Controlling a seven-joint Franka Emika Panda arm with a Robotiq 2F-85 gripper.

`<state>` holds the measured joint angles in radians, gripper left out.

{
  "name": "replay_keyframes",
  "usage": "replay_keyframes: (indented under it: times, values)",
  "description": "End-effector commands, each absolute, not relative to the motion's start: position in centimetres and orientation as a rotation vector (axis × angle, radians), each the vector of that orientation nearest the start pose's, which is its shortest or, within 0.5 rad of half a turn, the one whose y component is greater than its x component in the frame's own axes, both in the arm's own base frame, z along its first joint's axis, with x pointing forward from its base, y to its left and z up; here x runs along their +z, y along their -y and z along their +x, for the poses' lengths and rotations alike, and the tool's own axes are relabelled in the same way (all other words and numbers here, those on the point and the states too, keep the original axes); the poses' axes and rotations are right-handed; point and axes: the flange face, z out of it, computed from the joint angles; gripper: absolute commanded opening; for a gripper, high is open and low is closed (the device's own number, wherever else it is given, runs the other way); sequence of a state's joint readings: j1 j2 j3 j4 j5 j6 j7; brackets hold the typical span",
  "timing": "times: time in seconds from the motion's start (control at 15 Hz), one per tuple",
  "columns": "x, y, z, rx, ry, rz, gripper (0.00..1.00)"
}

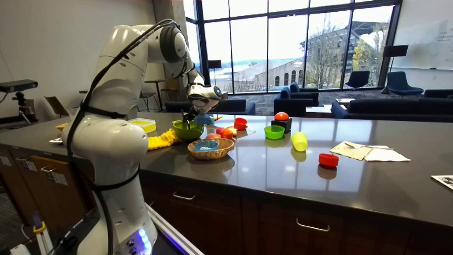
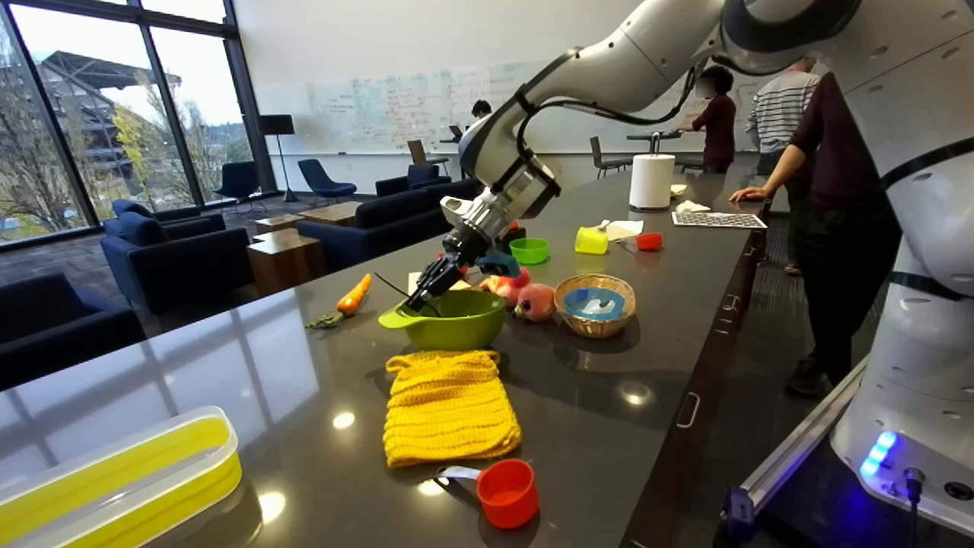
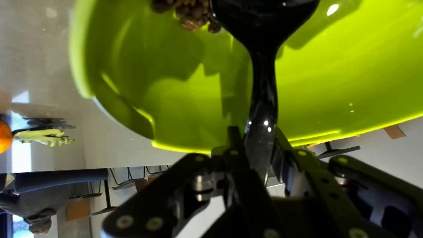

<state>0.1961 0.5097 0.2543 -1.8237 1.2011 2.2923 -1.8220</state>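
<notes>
My gripper (image 3: 257, 133) is shut on the handle of a black spoon (image 3: 264, 74), one finger on each side of it. The spoon's head reaches over the inside of a lime-green bowl (image 3: 172, 109), near a small heap of brown bean-like pieces (image 3: 193, 13); whether it touches them I cannot tell. In an exterior view the gripper (image 2: 418, 301) tilts down at the rim of the bowl (image 2: 455, 335), by its spout-like handle. The fingers also reach the bowl (image 1: 188, 133) from above in an exterior view, where the spoon's head is hidden.
Around the bowl lie a folded yellow cloth (image 2: 453, 411), a toy carrot (image 2: 354, 294), pink plush toys (image 2: 536, 303) and a wicker basket (image 2: 596, 329) holding a blue bowl. A red measuring cup (image 2: 508, 495), yellow container (image 2: 152, 495), green cup (image 1: 274, 132) and yellow cup (image 1: 299, 141) stand farther off.
</notes>
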Motion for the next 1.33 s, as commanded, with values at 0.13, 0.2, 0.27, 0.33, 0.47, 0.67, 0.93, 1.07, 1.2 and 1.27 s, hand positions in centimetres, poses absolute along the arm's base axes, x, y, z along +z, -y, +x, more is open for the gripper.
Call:
replay_keyframes:
  times: [0.13,0.2,0.27,0.33,0.47,0.67,0.93,1.07,1.2,1.27]
  values:
    - [28.2,-30.9,55.5,-0.653,1.443,-1.706,0.06]
    - [28.2,-31.5,55.1,-0.644,1.45,-1.692,0.06]
    - [28.2,-32.0,55.0,-0.639,1.46,-1.684,0.06]
    - [28.3,-32.3,55.0,-0.644,1.471,-1.689,0.06]
    - [28.1,-32.2,55.0,-0.669,1.499,-1.716,0.06]
    - [28.3,-31.7,55.9,-0.731,1.529,-1.78,0.06]
    - [28.5,-30.4,57.3,-0.813,1.536,-1.885,0.06]
    - [28.5,-29.8,57.7,-0.83,1.527,-1.923,0.06]
    - [28.6,-29.6,57.6,-0.839,1.516,-1.942,0.06]
    - [28.7,-29.6,57.5,-0.838,1.513,-1.944,0.06]
